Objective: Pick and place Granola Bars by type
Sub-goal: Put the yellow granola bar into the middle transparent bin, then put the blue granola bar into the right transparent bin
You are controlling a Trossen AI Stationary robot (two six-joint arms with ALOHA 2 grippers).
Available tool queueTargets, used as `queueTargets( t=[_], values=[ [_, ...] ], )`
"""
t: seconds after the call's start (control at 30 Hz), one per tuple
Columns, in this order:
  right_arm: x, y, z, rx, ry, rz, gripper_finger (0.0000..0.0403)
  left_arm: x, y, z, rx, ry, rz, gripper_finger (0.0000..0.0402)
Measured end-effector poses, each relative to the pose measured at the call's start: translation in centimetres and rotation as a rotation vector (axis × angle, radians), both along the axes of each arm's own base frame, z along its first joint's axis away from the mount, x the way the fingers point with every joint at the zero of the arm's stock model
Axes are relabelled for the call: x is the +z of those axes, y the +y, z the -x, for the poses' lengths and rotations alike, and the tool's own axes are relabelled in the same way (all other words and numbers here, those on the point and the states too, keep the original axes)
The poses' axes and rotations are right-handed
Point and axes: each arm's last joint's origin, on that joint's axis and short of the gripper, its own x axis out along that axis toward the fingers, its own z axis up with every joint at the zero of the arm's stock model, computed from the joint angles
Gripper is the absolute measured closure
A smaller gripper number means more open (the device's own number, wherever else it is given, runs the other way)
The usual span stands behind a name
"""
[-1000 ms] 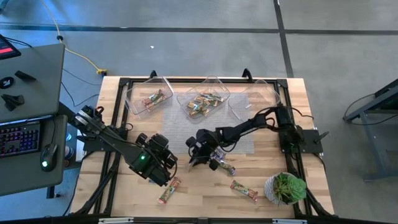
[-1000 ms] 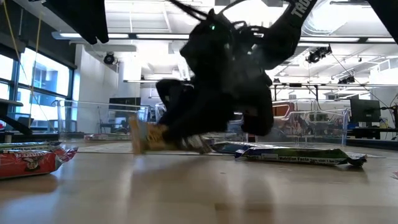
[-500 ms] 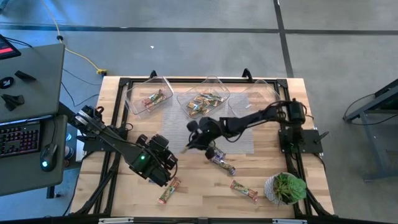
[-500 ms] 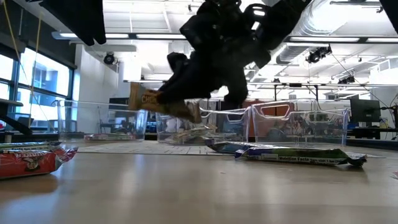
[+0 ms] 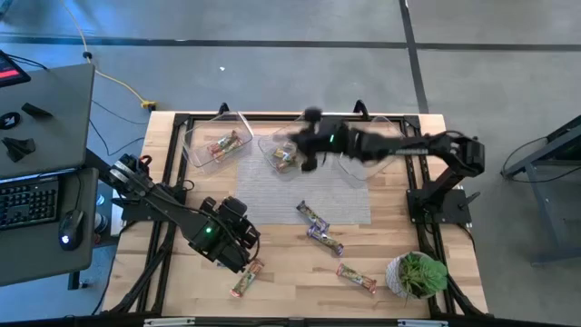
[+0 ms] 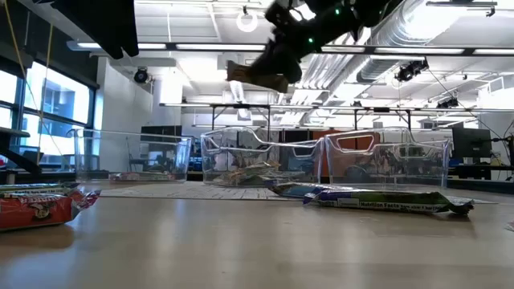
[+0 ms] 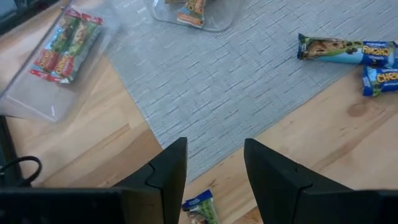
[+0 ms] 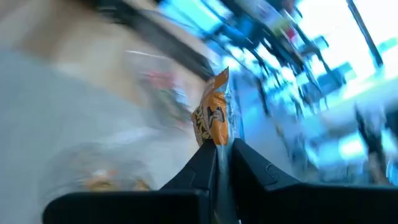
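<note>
Right gripper (image 8: 222,148): jaws pressed together on the end of an orange-tan granola bar (image 8: 213,112), held clear above the table. Half a second ago it hung low over the grey mat (image 5: 272,186); now it is up over the middle tub (image 5: 313,127), which already holds like-coloured bars. Judgement: carry nearly finished, release into that tub is next.

Left gripper (image 7: 214,163): jaws spread, empty, near the table's front-left, a red bar (image 5: 247,277) just beside it. Three purple and green bars (image 5: 313,215) lie unsorted.
</note>
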Motion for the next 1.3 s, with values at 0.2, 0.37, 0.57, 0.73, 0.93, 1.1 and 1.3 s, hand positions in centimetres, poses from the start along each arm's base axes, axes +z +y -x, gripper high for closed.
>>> queueTargets(
  t=[0.2,0.37,0.57,0.73,0.93,1.1,1.3],
  values=[
    [-3.2,-6.5,1.9,-0.07,-0.083,-0.472,0.0383,0.0,-0.1,-0.2,-0.001,-0.026,0.012,0.0247],
    [-6.9,-8.2,1.0,-0.171,-0.131,-0.61,0.0374,0.0,-0.1,-0.2,-0.001,-0.028,0.01,0.0247],
    [-10.4,-7.7,0.0,-0.251,-0.005,-0.52,0.0348,0.0,-0.1,-0.2,0.0,-0.028,0.013,0.0247],
    [-10.7,-7.1,-0.1,-0.285,0.059,-0.443,0.0315,0.0,-0.1,-0.2,0.0,-0.027,0.013,0.0247],
    [-9.7,-5.9,-0.5,-0.256,0.056,-0.415,0.029,0.0,-0.1,-0.3,-0.001,-0.038,-0.001,0.0247],
    [-5.1,-2.1,0.3,-0.161,0.056,-0.389,0.029,0.0,-0.1,-0.3,-0.001,-0.039,-0.002,0.0247],
    [-0.6,3.6,3.9,-0.116,0.157,-0.51,0.0289,0.0,-0.1,-0.2,0.005,-0.033,0.003,0.0247]
  ],
)
